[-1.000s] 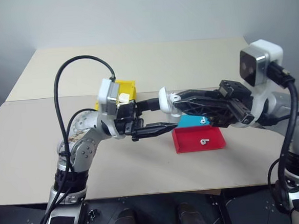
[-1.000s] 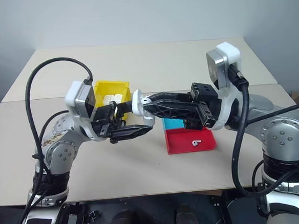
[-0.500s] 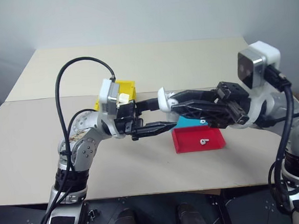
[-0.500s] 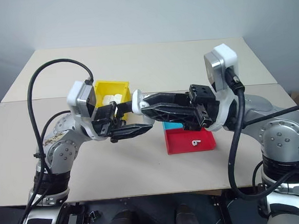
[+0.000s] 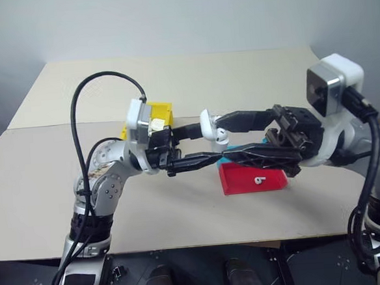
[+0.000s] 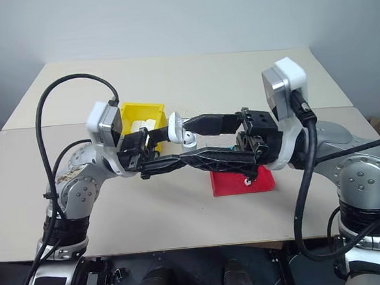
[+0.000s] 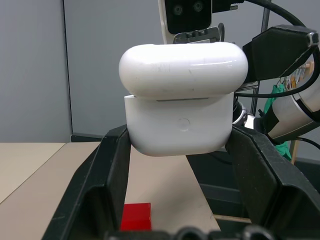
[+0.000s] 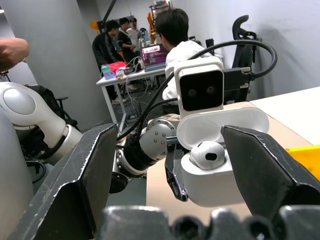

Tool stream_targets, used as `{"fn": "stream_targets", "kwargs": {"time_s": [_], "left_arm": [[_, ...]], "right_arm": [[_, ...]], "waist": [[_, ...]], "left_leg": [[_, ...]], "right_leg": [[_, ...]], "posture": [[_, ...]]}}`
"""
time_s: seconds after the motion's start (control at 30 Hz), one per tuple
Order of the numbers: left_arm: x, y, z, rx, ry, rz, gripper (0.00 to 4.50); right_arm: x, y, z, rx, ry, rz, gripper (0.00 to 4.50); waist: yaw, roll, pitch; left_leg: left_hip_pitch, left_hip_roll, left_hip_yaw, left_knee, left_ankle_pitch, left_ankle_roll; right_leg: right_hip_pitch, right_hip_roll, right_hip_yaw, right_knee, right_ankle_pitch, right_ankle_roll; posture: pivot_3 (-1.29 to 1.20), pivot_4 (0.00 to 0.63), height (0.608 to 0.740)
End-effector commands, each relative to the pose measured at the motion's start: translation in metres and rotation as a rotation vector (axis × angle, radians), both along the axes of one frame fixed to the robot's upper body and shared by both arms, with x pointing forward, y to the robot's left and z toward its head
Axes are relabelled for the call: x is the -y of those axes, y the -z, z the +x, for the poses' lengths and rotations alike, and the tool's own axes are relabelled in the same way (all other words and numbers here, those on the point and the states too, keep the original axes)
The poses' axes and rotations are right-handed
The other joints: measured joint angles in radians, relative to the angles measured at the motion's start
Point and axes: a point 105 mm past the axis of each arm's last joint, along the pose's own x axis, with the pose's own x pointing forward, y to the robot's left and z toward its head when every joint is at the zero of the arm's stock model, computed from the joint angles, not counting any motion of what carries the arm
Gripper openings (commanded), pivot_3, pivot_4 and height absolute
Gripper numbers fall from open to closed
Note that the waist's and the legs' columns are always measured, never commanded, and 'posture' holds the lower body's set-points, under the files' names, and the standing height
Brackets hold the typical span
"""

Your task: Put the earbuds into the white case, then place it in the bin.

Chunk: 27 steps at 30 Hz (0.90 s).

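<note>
White plastic is sitting between the fingers of your left pincer (image 5: 200, 145): it is clamping the white case (image 7: 181, 97) by its lower body, well above the table (image 5: 251, 79), with the hinged lid standing partly open. You are holding it raised and level so the cavity is facing the other arm for loading.

Your right pincer (image 5: 226, 140) is standing wide, its two fingers spread above and below the case and gripping nothing. One earbud (image 8: 208, 154) is resting head-up in the mouth of the case, not fully seated as far as can be judged, so a release is likely taking place here.

Further out, another earbud (image 5: 260, 179) is lying on the red half of the flat tray (image 5: 235, 182), below your right arm; a strip of teal is showing behind it. The bin (image 6: 142, 115) is standing on the table just behind your left wrist, near enough for a short drop once the lid is shut.
</note>
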Motion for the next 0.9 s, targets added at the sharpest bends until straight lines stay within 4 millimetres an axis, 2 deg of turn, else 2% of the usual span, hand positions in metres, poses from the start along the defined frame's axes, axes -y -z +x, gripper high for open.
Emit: {"fn": "stream_targets", "kwargs": {"time_s": [0.03, 0.27, 0.3, 0.37, 0.67, 0.8, 0.9], "left_arm": [[0.001, -0.013, -0.006, 0.068, 0.023, -0.034, 2.70], [0.002, -0.010, 0.000, 0.057, 0.029, -0.032, 2.70], [0.002, -0.010, 0.000, 0.057, 0.029, -0.033, 2.70], [0.002, -0.010, 0.001, 0.056, 0.029, -0.032, 2.70], [0.008, 0.006, 0.004, 0.055, 0.038, 0.000, 2.70], [0.009, 0.015, 0.004, 0.058, 0.043, 0.020, 2.70], [0.010, 0.022, 0.002, 0.066, 0.054, 0.048, 2.70]], "right_arm": [[0.003, -0.001, -0.012, -0.002, -0.048, -0.013, 3.94], [0.005, -0.001, -0.012, -0.013, -0.045, -0.023, 3.94], [0.007, -0.001, -0.011, -0.015, -0.035, -0.025, 3.77], [0.011, -0.002, -0.008, -0.011, -0.013, -0.023, 3.35], [0.034, -0.013, 0.010, 0.062, 0.104, -0.051, 0.04], [0.036, -0.017, 0.019, 0.156, 0.141, -0.128, 0.04], [0.030, -0.019, 0.025, 0.242, 0.131, -0.228, 0.04]], "waist": [[0.000, 0.000, 0.000], [0.000, 0.000, 0.000], [0.000, 0.000, 0.000], [0.000, 0.000, 0.000], [0.001, 0.000, 0.000], [-0.001, 0.000, 0.000], [-0.002, 0.000, 0.000]], "left_leg": [[0.000, 0.000, 0.000, 0.000, 0.000, 0.000], [0.000, 0.000, 0.000, 0.000, 0.000, 0.000], [0.000, 0.000, 0.000, 0.000, 0.000, 0.000], [0.000, 0.000, 0.000, 0.000, 0.000, 0.000], [0.000, 0.000, 0.000, 0.000, 0.000, 0.000], [0.000, 0.000, 0.000, 0.000, 0.000, 0.000], [0.000, 0.000, 0.000, 0.000, 0.000, 0.000]], "right_leg": [[0.000, 0.000, 0.000, 0.000, 0.000, 0.000], [0.000, 0.000, 0.000, 0.000, 0.000, 0.000], [0.000, 0.000, 0.000, 0.000, 0.000, 0.000], [0.000, 0.000, 0.000, 0.000, 0.000, 0.000], [0.000, 0.000, 0.000, -0.001, 0.000, 0.000], [-0.001, 0.000, 0.000, -0.001, 0.000, 0.000], [0.000, 0.000, 0.000, -0.001, 0.000, 0.000]], "posture": [[0.00, 0.150, 0.740], [0.00, 0.150, 0.740], [0.00, 0.150, 0.740], [0.00, 0.150, 0.740], [0.00, 0.150, 0.740], [0.00, 0.150, 0.740], [0.00, 0.150, 0.740]]}}
